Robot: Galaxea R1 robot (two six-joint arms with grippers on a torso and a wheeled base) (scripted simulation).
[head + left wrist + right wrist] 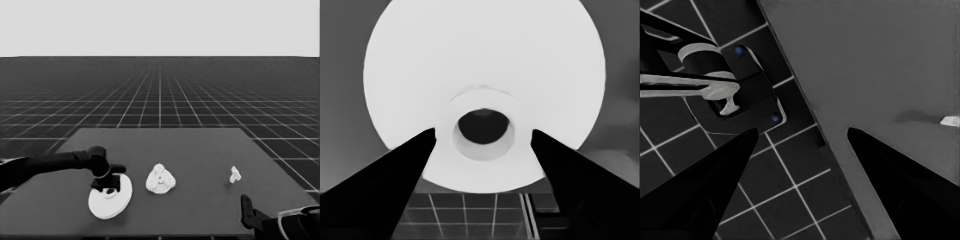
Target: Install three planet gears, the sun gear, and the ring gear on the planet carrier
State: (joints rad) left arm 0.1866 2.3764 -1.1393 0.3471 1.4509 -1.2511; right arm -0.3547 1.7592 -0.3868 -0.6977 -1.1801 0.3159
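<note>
The left gripper (106, 188) sits over the hub of the larger round part (111, 196), the ring gear, at the desk's (200, 150) left end. In the left wrist view its two fingers (395, 170) stand apart on either side of the raised collar around the centre hole, touching nothing I can make out. The disc looks tilted in the head view, one edge lifted off the desk, though I cannot tell what bears it.

Just right of it, near the desk's middle, lies the smaller round part (161, 181) with gears (159, 170) heaped on it; how many is too lumpy to count. A thin white piece (235, 174) lies well apart toward the right. The right gripper (247, 210) waits at the near right corner, fingers spread.

To do this well, I judge the fingers should close squarely across the collar, then carry the disc level and centre its hole over the stack before lowering.
</note>
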